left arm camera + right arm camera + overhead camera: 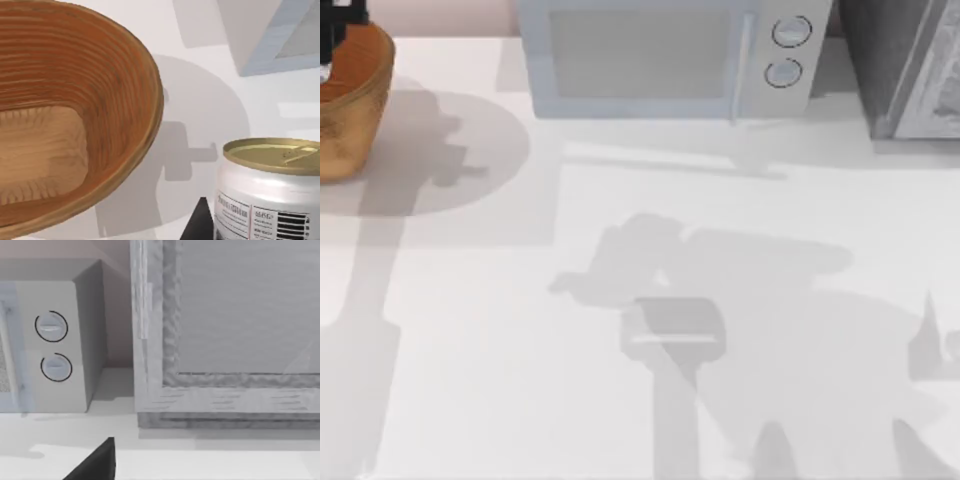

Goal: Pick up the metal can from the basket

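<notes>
**Inspector:** Top view first. Report.

**Arm:** The basket stands at the far left corner of the table, cut by the picture's edge. My left arm is a dark shape directly over it. A microwave stands at the back centre, with a grey cabinet to its right. Nothing else lies on the table.

**Inspector:** Left wrist view. Where is the can?

**Arm:** The metal can is upright and close under my camera, gold top up. It is outside the basket's rim. The basket floor is bare wood with nothing in it. One dark tip of my left gripper lies against the can's side; the other is hidden. The can hangs this near the wrist with the basket beyond it, so I judge the claw is pinching the can and holding it clear of the table.

**Inspector:** Right wrist view.

**Arm:** My right gripper is parked well apart from the work, facing the microwave and the cabinet. I cannot tell its state.

**Inspector:** Progress?

**Arm:** By my reading the pick is essentially done: the can is out and the basket is empty. What is left is to keep the grip steady and stay clear of the rim. The hold itself is only partly confirmed.
</notes>
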Controlling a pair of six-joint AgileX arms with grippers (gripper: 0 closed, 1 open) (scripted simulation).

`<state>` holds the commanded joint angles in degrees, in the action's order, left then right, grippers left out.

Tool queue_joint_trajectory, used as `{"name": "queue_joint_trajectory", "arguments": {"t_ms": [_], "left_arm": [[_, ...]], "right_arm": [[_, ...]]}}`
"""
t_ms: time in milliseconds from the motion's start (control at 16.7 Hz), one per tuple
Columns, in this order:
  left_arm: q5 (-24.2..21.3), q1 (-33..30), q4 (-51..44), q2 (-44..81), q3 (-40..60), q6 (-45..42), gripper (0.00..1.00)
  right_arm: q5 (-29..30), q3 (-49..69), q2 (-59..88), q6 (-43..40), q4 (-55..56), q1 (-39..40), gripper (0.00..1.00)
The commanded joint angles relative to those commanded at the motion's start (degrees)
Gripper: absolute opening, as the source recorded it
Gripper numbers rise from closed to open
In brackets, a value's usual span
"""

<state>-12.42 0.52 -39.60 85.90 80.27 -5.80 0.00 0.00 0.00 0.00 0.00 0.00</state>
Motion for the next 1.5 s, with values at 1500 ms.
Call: {"name": "queue_joint_trajectory", "arguments": {"t_ms": [1500], "left_arm": [[11.8, -0.8, 40.5, -84.5, -79.6, 5.8, 0.0]], "right_arm": [[0.0, 0.0, 0.0, 0.0, 0.0, 0.0, 1.0]]}}
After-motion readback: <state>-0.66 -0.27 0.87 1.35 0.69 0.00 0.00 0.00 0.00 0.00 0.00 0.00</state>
